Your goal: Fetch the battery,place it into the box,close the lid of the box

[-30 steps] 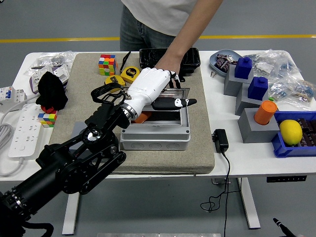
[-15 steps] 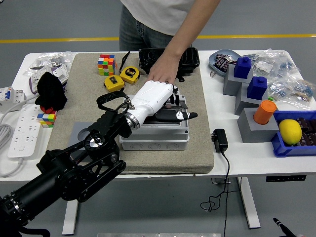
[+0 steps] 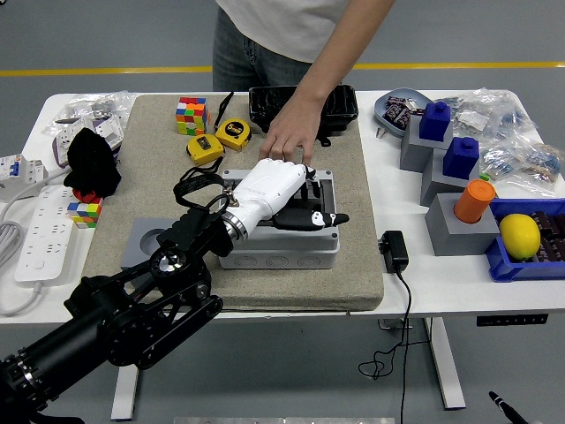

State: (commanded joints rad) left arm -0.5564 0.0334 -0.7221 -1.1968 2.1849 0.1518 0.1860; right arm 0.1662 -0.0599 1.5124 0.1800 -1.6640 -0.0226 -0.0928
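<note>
The left hand (image 3: 281, 190) lies flat, fingers relaxed, on the grey box (image 3: 278, 247) (lid down, battery not visible). A person's hand (image 3: 287, 137) touches the box's far edge. Bare tan mat (image 3: 353, 265) surrounds it; 2 tape measures (image 3: 219, 140) sit behind.

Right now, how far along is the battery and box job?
The lid looks down flat on the grey box, so closing seems nearly done. The battery is not visible; whether it is inside cannot be told. The left hand lies on the lid with fingers bent down, pressing or resting. A person's hand touches the box's far edge. Left: confirm the lid is seated and lift the hand away.
</note>
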